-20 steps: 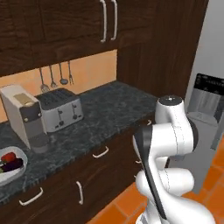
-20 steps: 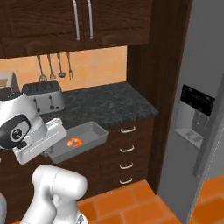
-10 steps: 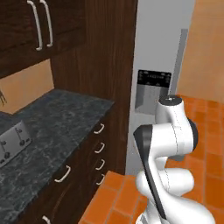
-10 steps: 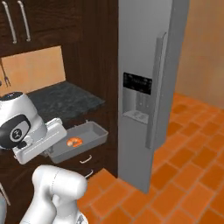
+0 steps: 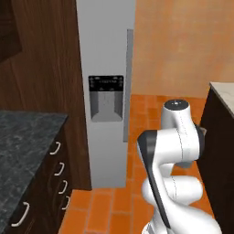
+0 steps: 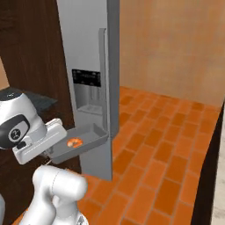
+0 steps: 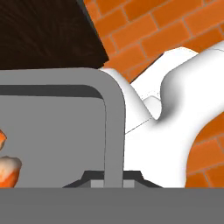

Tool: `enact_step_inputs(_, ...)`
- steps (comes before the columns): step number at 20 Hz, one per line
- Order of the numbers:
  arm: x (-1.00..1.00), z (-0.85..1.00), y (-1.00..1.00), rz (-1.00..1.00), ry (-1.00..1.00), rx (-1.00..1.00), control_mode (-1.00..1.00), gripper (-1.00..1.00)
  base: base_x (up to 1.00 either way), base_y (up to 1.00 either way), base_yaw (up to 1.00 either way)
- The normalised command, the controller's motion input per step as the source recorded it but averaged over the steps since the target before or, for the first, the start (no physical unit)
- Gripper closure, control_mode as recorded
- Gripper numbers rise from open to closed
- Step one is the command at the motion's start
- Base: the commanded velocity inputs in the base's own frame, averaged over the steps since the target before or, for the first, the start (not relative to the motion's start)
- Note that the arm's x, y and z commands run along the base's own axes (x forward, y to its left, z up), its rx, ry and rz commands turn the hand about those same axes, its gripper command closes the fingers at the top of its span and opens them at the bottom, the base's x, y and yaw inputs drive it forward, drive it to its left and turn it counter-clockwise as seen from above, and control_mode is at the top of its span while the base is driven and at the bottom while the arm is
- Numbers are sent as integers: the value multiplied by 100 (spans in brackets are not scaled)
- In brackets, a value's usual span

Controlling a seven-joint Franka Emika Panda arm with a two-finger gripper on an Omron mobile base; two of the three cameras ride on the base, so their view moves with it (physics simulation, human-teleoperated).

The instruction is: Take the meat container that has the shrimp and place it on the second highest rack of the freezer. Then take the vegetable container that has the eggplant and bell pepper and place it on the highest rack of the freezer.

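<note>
My gripper [image 6: 52, 152] is shut on the near rim of the meat container [image 6: 83, 139], a shallow grey dish with the orange shrimp [image 6: 74, 141] in it. I hold the dish level in front of the freezer [image 6: 88, 48]. In the hand view the dish's rim [image 7: 114, 127] runs between my fingertips [image 7: 89, 178], with the shrimp [image 7: 7, 169] at the left edge. The freezer [image 5: 106, 55] door is shut, with its black dispenser panel [image 5: 106, 98] and long bar handle [image 5: 129, 84] facing me. Its racks are hidden behind the door. The vegetable container is out of view.
A dark stone counter [image 5: 23, 146] with drawers [image 5: 57, 171] lies at the left, beside a tall dark wood panel [image 5: 45, 59]. Another dark cabinet with a pale top [image 5: 223, 98] stands close on the right. Orange brick floor [image 6: 158, 149] spreads before the freezer.
The whole picture has swung from the counter with the toaster round to the freezer, so the camera has moved. The meat container stays in my shut gripper.
</note>
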Motion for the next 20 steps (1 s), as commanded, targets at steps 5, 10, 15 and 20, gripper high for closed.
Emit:
enact_step_inputs(5, 0, 0, 0, 0, 0, 0, 100, 100, 37, -90, -31)
enact_step_inputs(10, 0, 0, 0, 0, 0, 0, 100, 100, 67, -83, -26)
enact_step_inputs(15, 0, 0, 0, 0, 0, 0, 100, 100, 93, -35, -15)
enact_step_inputs(20, 0, 0, 0, 0, 0, 0, 100, 100, 100, -2, 0)
